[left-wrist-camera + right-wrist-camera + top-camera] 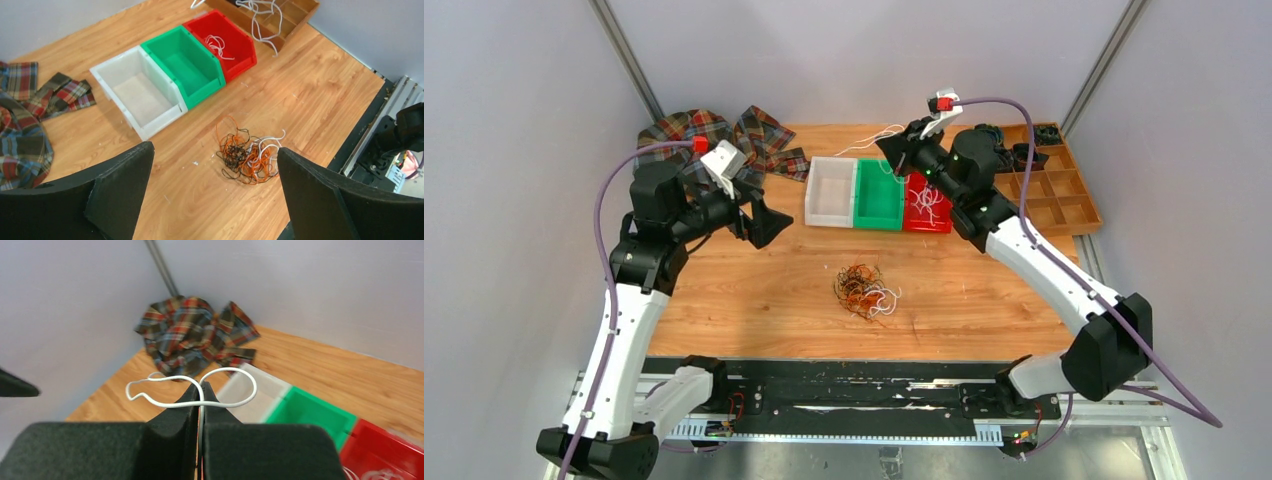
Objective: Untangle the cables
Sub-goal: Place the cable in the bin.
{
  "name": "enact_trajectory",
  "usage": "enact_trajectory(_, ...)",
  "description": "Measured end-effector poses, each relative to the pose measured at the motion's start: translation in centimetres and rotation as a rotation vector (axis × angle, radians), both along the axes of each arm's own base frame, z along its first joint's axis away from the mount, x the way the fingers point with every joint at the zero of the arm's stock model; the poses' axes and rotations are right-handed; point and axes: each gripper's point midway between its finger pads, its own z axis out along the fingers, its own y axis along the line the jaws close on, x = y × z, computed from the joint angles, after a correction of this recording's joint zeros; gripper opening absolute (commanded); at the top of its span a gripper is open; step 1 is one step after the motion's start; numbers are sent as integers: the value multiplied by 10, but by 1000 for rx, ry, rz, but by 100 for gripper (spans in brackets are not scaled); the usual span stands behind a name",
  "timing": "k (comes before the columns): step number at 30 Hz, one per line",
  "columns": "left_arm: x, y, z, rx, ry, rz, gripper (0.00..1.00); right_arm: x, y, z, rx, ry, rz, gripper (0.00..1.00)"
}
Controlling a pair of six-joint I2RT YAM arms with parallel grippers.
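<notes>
Orange, black and white cables [864, 290] sit knotted on the worktop [754, 300]; left gripper [212, 152] hovers beside them, jaws wide. Farther back, right gripper [201, 390] has its jaws pinched on one white cable [255, 387], held aloft. Best lowered well into the red bin [241, 62] before letting go, lest its loops catch the rim.

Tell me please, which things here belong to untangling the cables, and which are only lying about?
Belong: cable tangle; white cable pinched in the right fingers; white cables in the red bin; probably green bin and white bin, for sorting.
Lying about: plaid cloth; wooden tray.
</notes>
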Motion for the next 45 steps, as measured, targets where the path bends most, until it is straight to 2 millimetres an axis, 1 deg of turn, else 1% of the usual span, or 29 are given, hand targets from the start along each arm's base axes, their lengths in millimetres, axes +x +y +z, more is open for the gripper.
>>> enact_trajectory(3,-3,2,-15,19,18,10,98,17,-19,-19,-83,23,-96,1)
enact_trajectory(6,-5,4,-23,32,19,16,98,34,-34,-37,-150,44,-170,1)
enact_trajectory(9,-5,6,-28,46,20,25,98,53,-53,-55,-208,62,-248,1)
enact_trajectory(13,-5,7,-29,56,16,25,98,75,-78,-74,-271,72,-335,1)
enact_trajectory(17,-6,7,-29,59,9,23,98,96,-102,-87,-312,70,-415,1)
enact_trajectory(21,-6,6,-29,59,9,19,98,112,-118,-94,-335,52,-467,1)
enact_trajectory(25,-6,6,-29,59,9,17,98,122,-125,-99,-352,46,-488,1)
enact_trajectory(30,-6,5,-29,58,12,14,98,135,-121,-88,-343,15,-493,1)
enact_trajectory(34,-6,5,-30,58,16,12,98,138,-121,-84,-335,-1,-503,1)
enact_trajectory(36,-5,5,-30,58,17,12,98,138,-123,-89,-335,0,-515,1)
enact_trajectory(37,-6,5,-30,58,17,12,98,137,-125,-95,-338,5,-522,1)
enact_trajectory(39,-6,5,-30,58,17,11,98,131,-131,-121,-365,44,-532,1)
enact_trajectory(40,-6,5,-30,58,18,10,98,126,-134,-139,-387,75,-536,0)
enact_trajectory(41,-6,5,-30,57,18,9,98,119,-139,-166,-423,126,-537,0)
enact_trajectory(42,-6,4,-30,57,19,7,98,115,-141,-176,-439,148,-538,1)
enact_trajectory(44,-6,4,-30,55,19,2,98,102,-148,-209,-493,230,-539,1)
enact_trajectory(45,-7,3,-30,54,20,-1,98,97,-151,-220,-511,263,-540,1)
